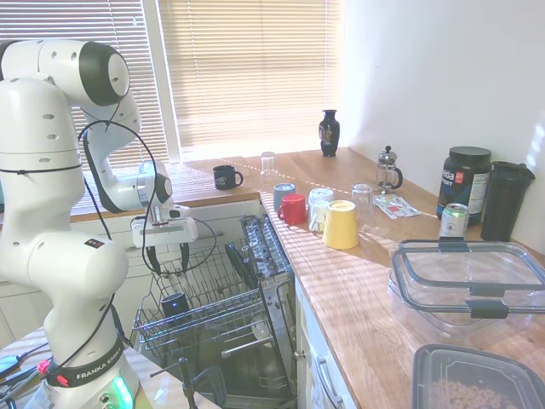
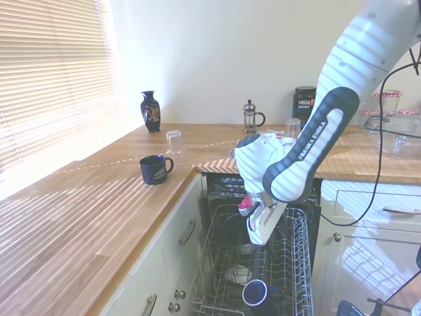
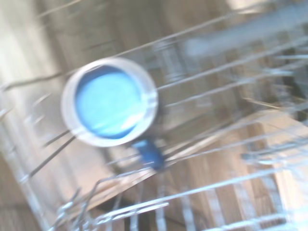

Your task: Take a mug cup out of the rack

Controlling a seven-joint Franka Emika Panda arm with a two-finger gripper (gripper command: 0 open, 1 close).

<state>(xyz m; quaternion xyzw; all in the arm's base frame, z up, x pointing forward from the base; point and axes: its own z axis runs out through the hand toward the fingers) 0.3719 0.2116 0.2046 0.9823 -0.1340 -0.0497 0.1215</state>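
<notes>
Spread apart and gripping nothing, the gripper [image 1: 169, 257] hangs fingers-down over the rack [image 1: 209, 311] in the first exterior view. The mug cup [image 1: 174, 304] sits inside the rack, just below the fingertips and apart from them. The rack is pulled out below the wooden counter [image 1: 366, 281]. On the counter beyond the rack stand a red mug [image 1: 293, 209], a yellow mug [image 1: 341, 224] and a black printed mug [image 1: 226, 177].

From the second exterior view, the gripper shows below the arm, the fingers pointing down toward the rack. The mug cup [image 2: 257, 292] rests in the rack [image 2: 289, 263], nearer the camera than the gripper, its round mouth turned up and its rim pale. The black printed mug [image 2: 154, 169] stands on the counter [image 2: 92, 217] beside the rack.

At the wrist, the picture is blurred. The mug cup [image 3: 109, 102] shows as a pale ring around a blue inside, with the rack [image 3: 216, 144] wires crossing around it.
</notes>
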